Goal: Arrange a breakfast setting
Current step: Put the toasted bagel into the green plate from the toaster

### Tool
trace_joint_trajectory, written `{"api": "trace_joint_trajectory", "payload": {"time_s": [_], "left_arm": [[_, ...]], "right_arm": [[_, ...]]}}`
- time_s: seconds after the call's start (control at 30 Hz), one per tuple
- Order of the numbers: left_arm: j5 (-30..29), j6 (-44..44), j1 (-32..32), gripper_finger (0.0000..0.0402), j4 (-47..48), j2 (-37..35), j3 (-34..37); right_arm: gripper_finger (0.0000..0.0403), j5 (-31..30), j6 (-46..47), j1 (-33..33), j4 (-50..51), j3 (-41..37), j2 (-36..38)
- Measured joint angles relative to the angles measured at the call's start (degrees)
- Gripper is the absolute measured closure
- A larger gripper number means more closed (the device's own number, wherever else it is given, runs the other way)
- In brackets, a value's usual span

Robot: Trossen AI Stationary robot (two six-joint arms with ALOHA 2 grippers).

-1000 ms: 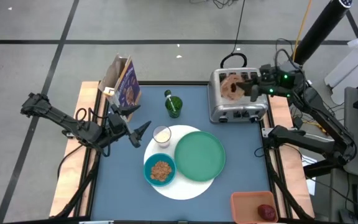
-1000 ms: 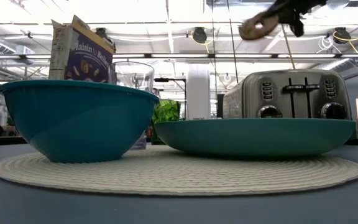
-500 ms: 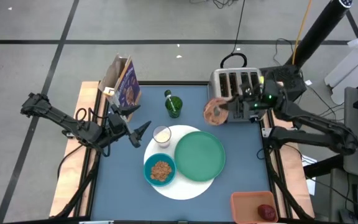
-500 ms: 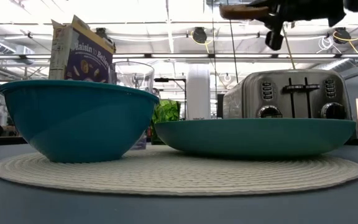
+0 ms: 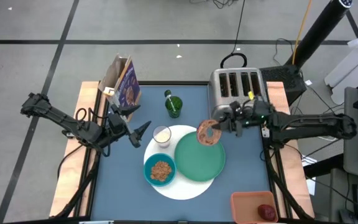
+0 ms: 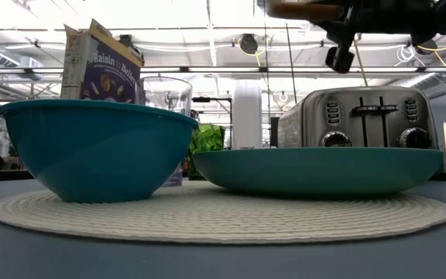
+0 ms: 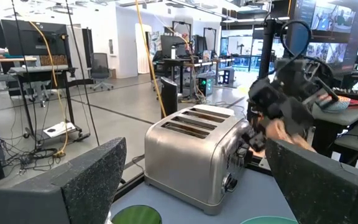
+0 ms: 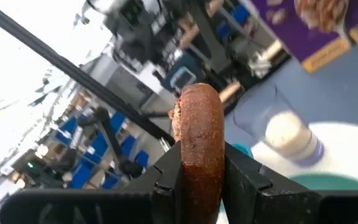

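Observation:
My right gripper (image 5: 219,126) is shut on the bagel (image 5: 207,133), high above the far edge of the green plate (image 5: 199,155). The bagel also shows in the right wrist view (image 8: 199,140) and the low view (image 6: 300,10). The plate, the teal bowl (image 5: 160,170) with cereal and the small clear glass (image 5: 161,135) stand on the white round mat (image 5: 188,186). The green cup (image 5: 173,106) and the purple cereal box (image 5: 127,84) stand at the back. The dark-red fruit (image 5: 266,212) lies in the orange-pink tray (image 5: 244,201). My left gripper (image 5: 143,132) is open and empty beside the glass. My right gripper pinches the bagel's rim (image 8: 199,168) between its two fingers, one on each flat face. The fingers come level from the table's right side. The bagel is lifted clear, above the plate's far edge.
The silver four-slot toaster (image 5: 236,93) stands at the back right, behind my right gripper. Bare blue table lies in front of the mat and left of it.
My right gripper has carried the bagel from above the toaster toward the table's left and near edge, to above the plate's far edge, and its arm has stretched out low. The bagel stays in its hold, clear of everything.

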State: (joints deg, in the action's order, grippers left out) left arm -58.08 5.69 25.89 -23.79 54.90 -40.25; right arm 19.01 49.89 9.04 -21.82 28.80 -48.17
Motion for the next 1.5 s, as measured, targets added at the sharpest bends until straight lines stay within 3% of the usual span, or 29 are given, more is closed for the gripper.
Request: {"api": "trace_joint_trajectory", "payload": {"time_s": [0.27, 0.6, 1.5], "left_arm": [[0.0, -0.2, 0.0, 0.0011, 0.0, 0.0, 0.0], [0.0, -0.2, 0.0, 0.0011, 0.0, 0.0, 0.0], [0.0, -0.2, 0.0, 0.0011, 0.0, 0.0, 0.0]], "right_arm": [[0.0330, -1.3, 0.4, -7.5, -0.2, 0.0, -8.5], [0.0330, -3.7, 0.1, -11.4, -0.1, 0.0, -14.5], [0.0330, -5.7, 0.0, -12.2, 0.7, 0.0, -28.5]]}}
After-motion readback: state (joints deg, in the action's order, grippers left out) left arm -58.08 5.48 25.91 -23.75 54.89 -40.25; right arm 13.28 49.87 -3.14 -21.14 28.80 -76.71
